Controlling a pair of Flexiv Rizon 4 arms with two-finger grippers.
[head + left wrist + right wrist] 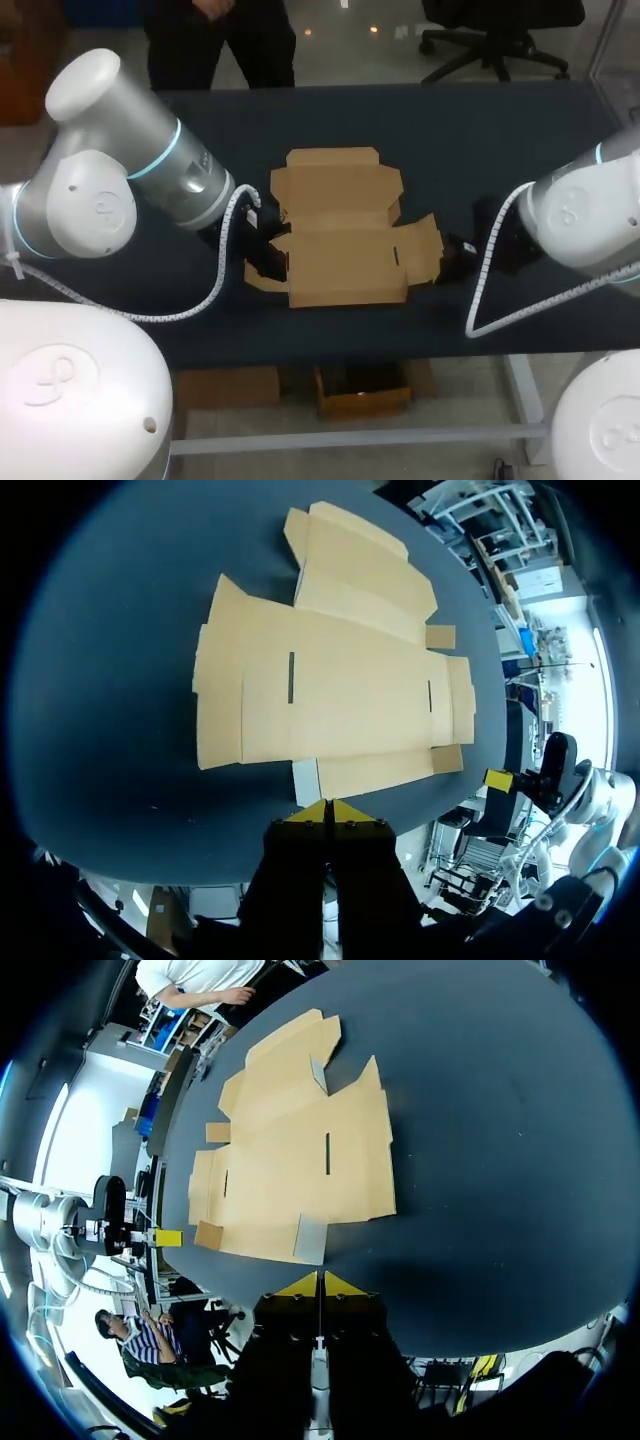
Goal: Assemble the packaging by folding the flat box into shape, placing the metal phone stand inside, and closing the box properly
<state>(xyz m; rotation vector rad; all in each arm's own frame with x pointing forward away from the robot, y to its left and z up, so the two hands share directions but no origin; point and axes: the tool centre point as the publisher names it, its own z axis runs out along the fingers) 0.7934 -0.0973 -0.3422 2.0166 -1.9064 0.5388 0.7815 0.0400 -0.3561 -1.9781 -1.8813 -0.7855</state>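
The flat brown cardboard box (pixel 340 230) lies unfolded on the dark table, its flaps spread out. My left gripper (pixel 268 255) sits low at the box's left edge, and in its wrist view the gripper (pixel 328 812) has its yellow tips pressed together, shut on nothing, just short of a side flap (pixel 375 772). My right gripper (pixel 452 258) is at the box's right edge; its yellow tips (pixel 320 1284) also meet, shut and empty, close to a small raised flap (pixel 310 1240). No metal phone stand shows in any view.
The dark table (pixel 500 130) stretches around the cardboard on all sides. Its front edge (pixel 400 352) runs just in front of the box. White cable looms (pixel 225 265) hang from both arms near the box.
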